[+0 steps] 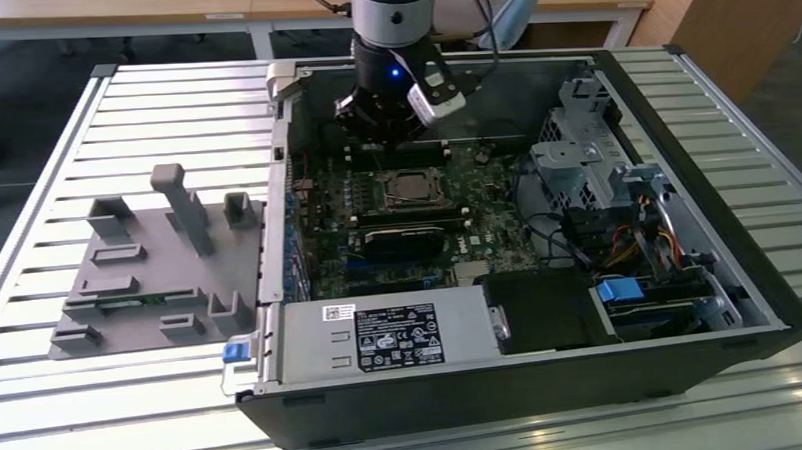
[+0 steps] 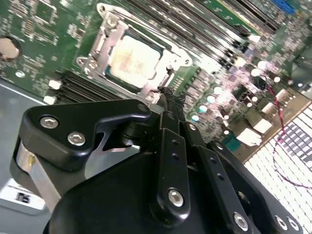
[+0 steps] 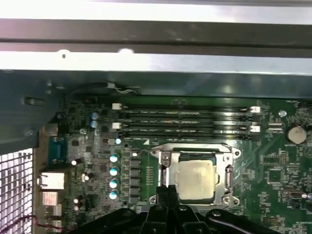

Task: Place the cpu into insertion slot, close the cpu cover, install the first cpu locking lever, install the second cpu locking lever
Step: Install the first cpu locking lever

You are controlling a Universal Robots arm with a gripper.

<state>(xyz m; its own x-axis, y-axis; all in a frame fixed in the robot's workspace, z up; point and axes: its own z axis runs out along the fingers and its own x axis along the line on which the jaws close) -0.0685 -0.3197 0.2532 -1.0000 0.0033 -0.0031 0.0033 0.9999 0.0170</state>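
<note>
The cpu (image 3: 196, 179), its dull silver top blotched, lies flat in the insertion slot (image 1: 385, 191) near the middle of the green motherboard (image 1: 488, 217). The cpu cover (image 3: 165, 168) is folded down around it, so the chip shows through the square window. Whether the thin levers along the frame's sides are latched I cannot make out.

The gripper (image 3: 166, 191) hangs just beyond the socket's far edge in the exterior view. Its black fingers (image 2: 168, 141) are pressed together, seemingly with nothing between them, and their tips sit at the frame's rim.

Four long black memory slots (image 3: 185, 122) run beside the socket, and a coin cell (image 3: 292, 134) sits off one corner. At the near side of the open computer case (image 1: 743, 273), a silver power supply (image 1: 312, 338) carries a white label and a black one dense with small print and marks. A grey moulded fixture (image 1: 149, 264) stands on the slatted table (image 1: 51, 147) at the exterior view's left.
</note>
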